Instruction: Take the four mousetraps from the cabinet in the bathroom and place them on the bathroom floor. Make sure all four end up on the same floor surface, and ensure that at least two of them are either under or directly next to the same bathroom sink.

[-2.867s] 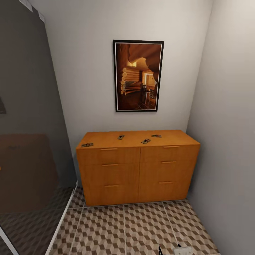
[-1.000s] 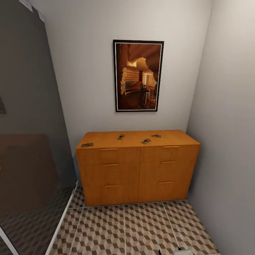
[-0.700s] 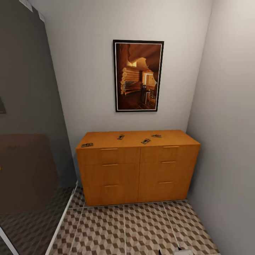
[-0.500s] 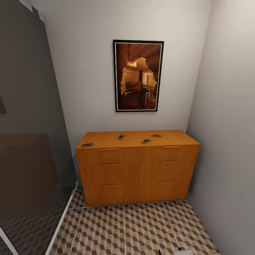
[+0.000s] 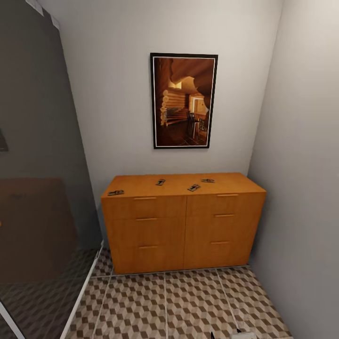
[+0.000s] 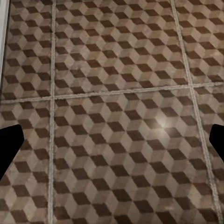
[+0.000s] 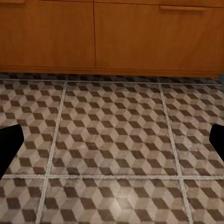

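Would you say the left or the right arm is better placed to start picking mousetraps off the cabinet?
Probably the right: its open gripper faces the cabinet drawers, while the left gripper looks down at bathroom floor.

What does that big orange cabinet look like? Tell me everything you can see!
The cabinet is a low, wide dresser that looks like orange-brown wood. Its front has two columns of three drawers, all shut, each with a slim matching bar handle. It stands upright on the cube-patterned bathroom floor, pushed back against the wall under a framed picture, its right end beside the side wall. On its flat top lie four little mousetraps, spread apart.
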`<state>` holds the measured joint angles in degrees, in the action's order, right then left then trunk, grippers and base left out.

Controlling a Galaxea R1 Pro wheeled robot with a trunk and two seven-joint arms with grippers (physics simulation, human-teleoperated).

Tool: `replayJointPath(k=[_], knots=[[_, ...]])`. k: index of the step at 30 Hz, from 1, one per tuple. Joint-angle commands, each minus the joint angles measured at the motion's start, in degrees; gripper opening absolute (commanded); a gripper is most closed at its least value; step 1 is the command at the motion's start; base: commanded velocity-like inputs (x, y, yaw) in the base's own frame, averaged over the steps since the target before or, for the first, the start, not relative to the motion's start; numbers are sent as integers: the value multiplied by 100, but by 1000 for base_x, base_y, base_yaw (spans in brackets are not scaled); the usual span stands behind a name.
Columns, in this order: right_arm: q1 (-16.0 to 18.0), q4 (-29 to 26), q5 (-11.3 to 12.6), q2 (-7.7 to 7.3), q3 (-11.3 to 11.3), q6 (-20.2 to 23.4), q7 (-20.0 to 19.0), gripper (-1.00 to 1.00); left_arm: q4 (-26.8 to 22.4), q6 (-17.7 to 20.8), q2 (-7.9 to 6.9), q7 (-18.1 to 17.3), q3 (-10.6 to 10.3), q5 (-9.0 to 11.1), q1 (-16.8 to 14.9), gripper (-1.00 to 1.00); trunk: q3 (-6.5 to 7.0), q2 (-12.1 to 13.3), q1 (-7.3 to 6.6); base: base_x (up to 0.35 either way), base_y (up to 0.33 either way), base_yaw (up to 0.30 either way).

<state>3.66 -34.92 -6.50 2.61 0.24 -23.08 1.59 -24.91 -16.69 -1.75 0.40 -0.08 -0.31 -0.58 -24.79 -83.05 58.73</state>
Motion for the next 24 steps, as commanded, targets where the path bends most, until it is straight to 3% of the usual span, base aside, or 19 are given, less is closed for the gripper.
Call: replayJointPath(k=[1, 24], knots=[[3, 2, -53, 2, -6, -12, 17, 100, 4, -18, -1, 4, -1, -4, -3, 100, -6, -3, 0, 0, 0, 0], [3, 2, -53, 3, -6, -7, 17, 100, 10, -18, -1, 4, -1, -8, -3, 100, -6, -3, 0, 0, 0, 0]])
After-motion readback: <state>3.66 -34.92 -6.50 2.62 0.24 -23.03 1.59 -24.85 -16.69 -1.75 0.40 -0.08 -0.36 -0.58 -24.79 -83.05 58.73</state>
